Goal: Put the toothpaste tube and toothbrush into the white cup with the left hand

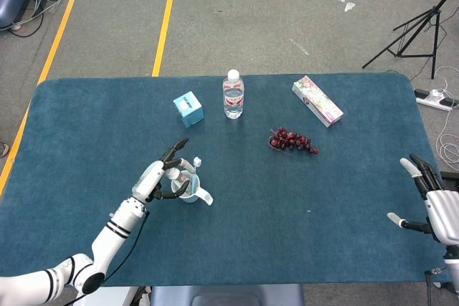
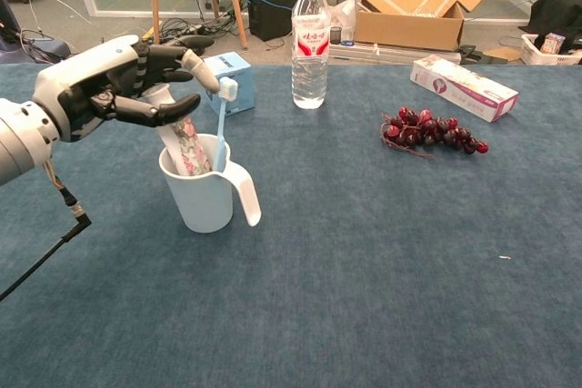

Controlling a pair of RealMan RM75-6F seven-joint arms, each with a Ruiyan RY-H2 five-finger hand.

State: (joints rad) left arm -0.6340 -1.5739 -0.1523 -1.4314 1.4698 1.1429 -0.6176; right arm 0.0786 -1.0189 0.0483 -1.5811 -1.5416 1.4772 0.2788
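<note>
The white cup (image 2: pixel 206 193) stands on the blue table (image 2: pixel 382 270), just below the fingers (image 2: pixel 177 108) of the left hand (image 2: pixel 109 88). Inside it the toothpaste tube (image 2: pixel 185 144) stands upright, its cap up among those fingers, though I cannot tell if they touch it. The toothbrush (image 2: pixel 221 124) stands in the cup too, bristles up, just beyond the fingertips and apart from them. The left hand hovers with fingers spread and loosely curved, grasping nothing. In the head view the right hand (image 1: pixel 436 204) rests at the table's far right edge, fingers splayed and empty. Beyond the left fingers sit a small blue box (image 2: pixel 229 82), a water bottle (image 2: pixel 310 43), grapes (image 2: pixel 432 132) and a floral carton (image 2: pixel 464 86).
</note>
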